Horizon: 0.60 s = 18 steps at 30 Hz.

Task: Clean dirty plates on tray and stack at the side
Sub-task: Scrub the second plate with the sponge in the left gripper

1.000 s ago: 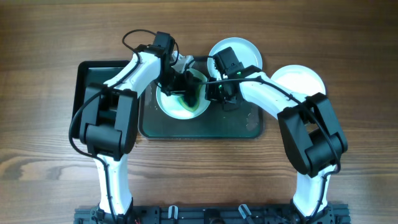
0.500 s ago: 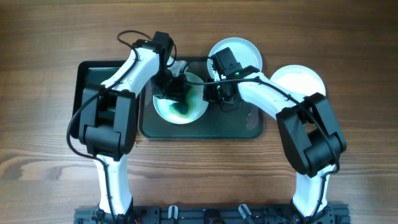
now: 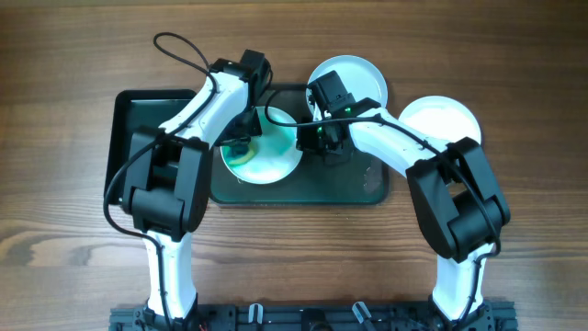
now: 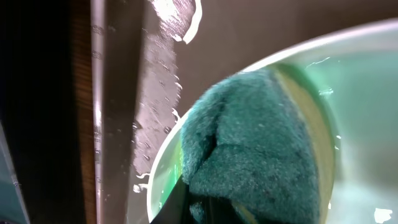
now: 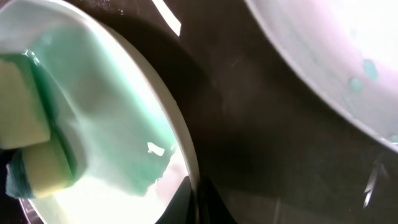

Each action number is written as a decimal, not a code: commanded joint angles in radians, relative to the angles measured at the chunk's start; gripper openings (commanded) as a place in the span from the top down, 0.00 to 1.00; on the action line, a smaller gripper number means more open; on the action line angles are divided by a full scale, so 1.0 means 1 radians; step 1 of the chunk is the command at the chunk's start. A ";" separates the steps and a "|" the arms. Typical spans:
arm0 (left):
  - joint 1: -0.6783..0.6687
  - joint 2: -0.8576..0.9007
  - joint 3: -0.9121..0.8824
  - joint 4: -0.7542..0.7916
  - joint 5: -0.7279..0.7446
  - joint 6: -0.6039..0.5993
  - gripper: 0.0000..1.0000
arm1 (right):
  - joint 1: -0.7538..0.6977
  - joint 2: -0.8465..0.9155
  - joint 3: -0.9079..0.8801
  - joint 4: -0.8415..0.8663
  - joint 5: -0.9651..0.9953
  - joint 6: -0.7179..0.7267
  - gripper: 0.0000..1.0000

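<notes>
A white plate (image 3: 276, 152) with a teal-green smear lies on the left part of the dark grey-green tray (image 3: 349, 184). My left gripper (image 3: 243, 138) is shut on a green-and-yellow sponge (image 4: 255, 143) and presses it on the plate's left side (image 4: 360, 93). My right gripper (image 3: 308, 138) is shut on the same plate's right rim (image 5: 186, 155), one finger inside and one outside (image 5: 196, 199). The sponge also shows in the right wrist view (image 5: 25, 137). A second plate (image 3: 354, 78) sits over the tray's back edge. A third plate (image 3: 441, 119) lies on the table to the right.
A smaller black tray (image 3: 138, 129) lies left of the big tray, under my left arm. The big tray's wet floor (image 5: 280, 162) and rim (image 4: 124, 93) show in the wrist views. The second plate (image 5: 323, 50) has small teal spots.
The sponge and my left gripper have moved to the plate's left side. The plate has shifted slightly left on the tray, and the teal smear is spread thinner. My right gripper still holds the rim.
</notes>
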<state>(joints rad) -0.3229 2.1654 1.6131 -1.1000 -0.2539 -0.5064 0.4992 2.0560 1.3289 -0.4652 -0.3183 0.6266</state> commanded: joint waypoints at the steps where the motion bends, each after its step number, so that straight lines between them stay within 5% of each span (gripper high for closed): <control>1: 0.031 0.039 -0.029 -0.042 0.556 0.447 0.96 | -0.013 0.014 0.016 -0.008 0.010 -0.002 0.96; 2: 0.031 0.039 -0.029 -0.051 0.780 0.605 0.96 | -0.013 0.014 0.016 -0.008 0.010 -0.003 0.96; 4: 0.031 0.039 -0.029 -0.040 0.977 0.716 0.96 | -0.013 0.014 0.016 -0.008 0.010 -0.003 0.96; 8: 0.031 0.039 -0.029 0.138 0.978 0.692 0.96 | -0.013 0.014 0.016 -0.008 0.006 -0.014 0.96; 10: 0.031 0.039 -0.029 0.244 0.786 0.520 0.96 | -0.013 0.014 0.016 -0.008 0.005 -0.018 0.96; 13: 0.039 0.037 0.004 0.259 0.276 0.177 0.96 | -0.013 0.014 0.016 -0.008 0.003 -0.021 0.96; 18: 0.078 0.030 0.337 -0.130 0.148 0.158 0.96 | -0.013 0.004 0.016 -0.022 -0.005 -0.027 0.96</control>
<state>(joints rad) -0.2810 2.1963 1.7779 -1.1069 0.0547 -0.2909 0.4881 2.0560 1.3304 -0.4717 -0.3107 0.6224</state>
